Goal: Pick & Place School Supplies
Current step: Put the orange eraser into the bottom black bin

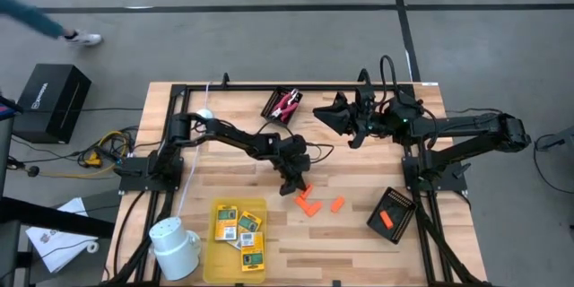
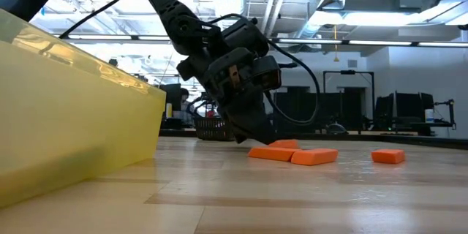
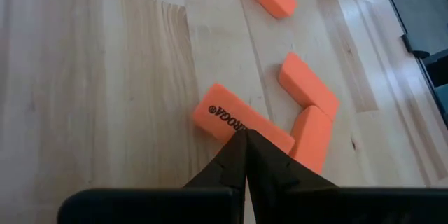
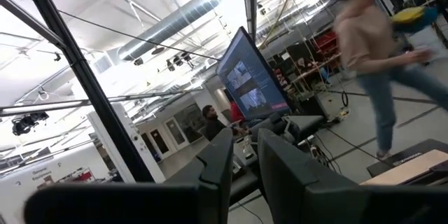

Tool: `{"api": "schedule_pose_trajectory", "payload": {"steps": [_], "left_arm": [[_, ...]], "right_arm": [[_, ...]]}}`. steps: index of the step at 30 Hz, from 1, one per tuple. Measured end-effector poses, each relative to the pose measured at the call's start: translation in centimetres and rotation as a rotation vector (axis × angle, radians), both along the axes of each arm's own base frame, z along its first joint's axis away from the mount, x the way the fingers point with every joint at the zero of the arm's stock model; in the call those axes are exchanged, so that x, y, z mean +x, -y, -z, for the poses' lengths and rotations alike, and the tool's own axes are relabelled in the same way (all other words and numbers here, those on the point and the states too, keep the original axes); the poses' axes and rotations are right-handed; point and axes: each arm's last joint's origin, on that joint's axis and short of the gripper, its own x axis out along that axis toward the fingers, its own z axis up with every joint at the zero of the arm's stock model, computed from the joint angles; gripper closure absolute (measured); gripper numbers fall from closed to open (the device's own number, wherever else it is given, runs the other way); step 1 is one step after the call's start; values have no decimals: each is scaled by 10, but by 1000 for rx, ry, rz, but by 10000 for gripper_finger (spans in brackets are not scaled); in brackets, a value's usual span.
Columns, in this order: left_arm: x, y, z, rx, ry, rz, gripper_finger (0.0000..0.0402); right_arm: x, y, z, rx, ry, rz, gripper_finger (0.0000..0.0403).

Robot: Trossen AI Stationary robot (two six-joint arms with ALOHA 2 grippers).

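Several stubby orange pieces (image 1: pixel 308 204) lie flat on the wood near the table's middle; one more (image 1: pixel 387 220) lies in a black tray. Yellow-and-green packets (image 1: pixel 239 226) lie in a yellow tray. The red-handled scissor-like tool (image 1: pixel 288 102) lies in a black tray at the far edge. My left gripper (image 3: pixel 245 134) is shut and low over an orange piece printed with black letters (image 3: pixel 227 119); in the low view its tips (image 2: pixel 247 137) are close to the table beside the pieces (image 2: pixel 272 153). My right gripper (image 4: pixel 244 155) is raised over the far side, open by a narrow gap, holding nothing. My left gripper's shut fingertips (image 3: pixel 238 147) come slanting down from above over the top face of the printed orange piece, near its middle (image 3: pixel 241 127). The piece lies flat on the table. Whether the tips touch it, I cannot tell.
A white mug (image 1: pixel 176 247) stands at the near left corner beside the yellow tray (image 1: pixel 213 260). A small white disc (image 1: pixel 205 114) lies far left. The black tray (image 1: pixel 400 204) sits near right. The table's frame rails run along its edges. A person walks in the room behind.
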Motion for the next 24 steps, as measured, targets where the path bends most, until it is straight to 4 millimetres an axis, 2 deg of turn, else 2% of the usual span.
{"api": "schedule_pose_trajectory", "payload": {"steps": [18, 24], "left_arm": [[-2, -9, 2, 24, -7, -1, 400], [-1, -9, -7, 13, 33, -10, 400]], "right_arm": [[0, 0, 0, 0, 0, 0, 340], [0, 0, 0, 0, 0, 0, 340]]}}
